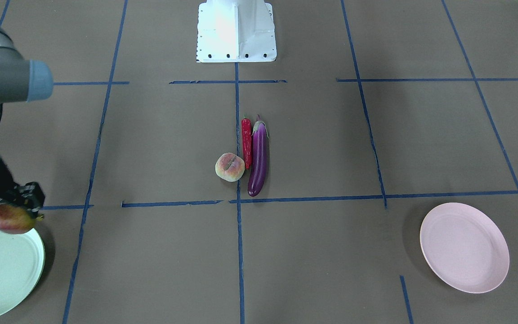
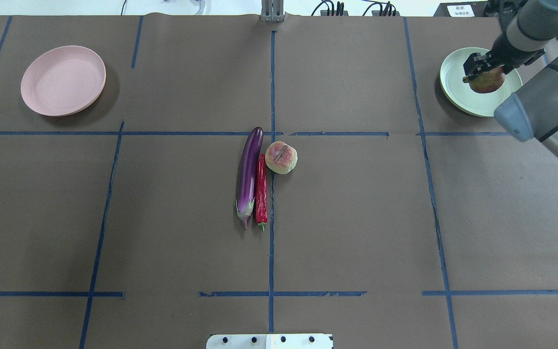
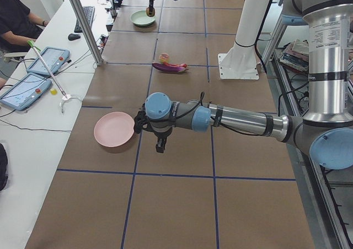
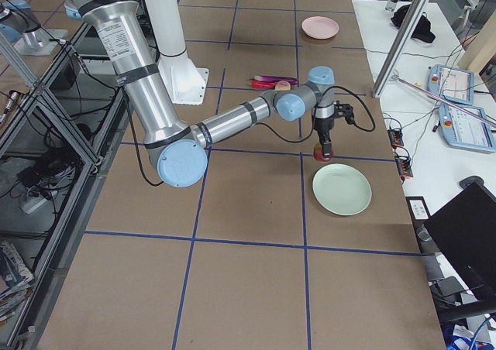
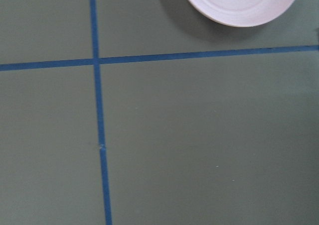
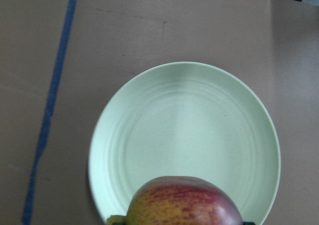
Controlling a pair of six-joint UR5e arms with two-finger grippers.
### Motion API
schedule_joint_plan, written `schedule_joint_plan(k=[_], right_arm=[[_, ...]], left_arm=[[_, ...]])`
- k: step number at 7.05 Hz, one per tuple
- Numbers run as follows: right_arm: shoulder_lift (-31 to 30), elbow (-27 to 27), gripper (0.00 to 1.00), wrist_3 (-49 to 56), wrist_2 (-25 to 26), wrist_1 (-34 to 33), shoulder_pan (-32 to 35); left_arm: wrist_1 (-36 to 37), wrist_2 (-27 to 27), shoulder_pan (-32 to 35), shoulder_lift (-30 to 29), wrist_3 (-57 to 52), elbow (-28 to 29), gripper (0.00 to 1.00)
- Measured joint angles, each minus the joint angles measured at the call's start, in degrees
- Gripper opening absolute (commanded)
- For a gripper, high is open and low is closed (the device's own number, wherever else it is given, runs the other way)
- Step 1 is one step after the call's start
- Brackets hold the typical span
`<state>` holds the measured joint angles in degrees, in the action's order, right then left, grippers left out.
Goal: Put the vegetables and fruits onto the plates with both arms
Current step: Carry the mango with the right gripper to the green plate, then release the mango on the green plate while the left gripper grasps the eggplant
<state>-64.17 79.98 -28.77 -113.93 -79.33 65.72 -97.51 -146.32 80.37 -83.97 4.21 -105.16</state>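
Observation:
My right gripper is shut on the round red-and-yellow fruit and holds it just above the near rim of the mint green plate. The fruit and the plate also show in the right wrist view. The purple eggplant, the red chili and the peach lie together at mid-table. My left gripper hovers beside the pink plate. I cannot tell if it is open. The left wrist view shows only the pink plate's edge.
The white base block stands at the robot's edge of the table. Blue tape lines cross the brown table. A side table with tablets and a metal post lies beyond the far edge.

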Motion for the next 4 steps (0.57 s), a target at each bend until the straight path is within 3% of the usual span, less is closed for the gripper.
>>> schedule_joint_plan(k=[1, 2, 3, 4], right_arm=[[2.0, -5.9, 0.06, 2.6, -0.8, 1.0, 1.7], [3.6, -10.1, 0.57, 3.6, -0.9, 1.3, 2.2], [4.2, -12.2, 1.00, 4.0, -0.9, 1.4, 2.4], [4.5, -13.2, 1.00, 4.1, -1.0, 1.5, 2.4]], left_arm=[[-4.2, -0.4, -3.6, -2.4, 6.1, -0.1, 1.00], [-7.2, -0.3, -8.9, -7.4, 15.3, 0.1, 1.00], [-8.5, 0.9, -14.4, -12.6, 24.1, 0.3, 1.00], [-8.9, 3.7, -19.9, -17.7, 31.9, 0.7, 1.00]])
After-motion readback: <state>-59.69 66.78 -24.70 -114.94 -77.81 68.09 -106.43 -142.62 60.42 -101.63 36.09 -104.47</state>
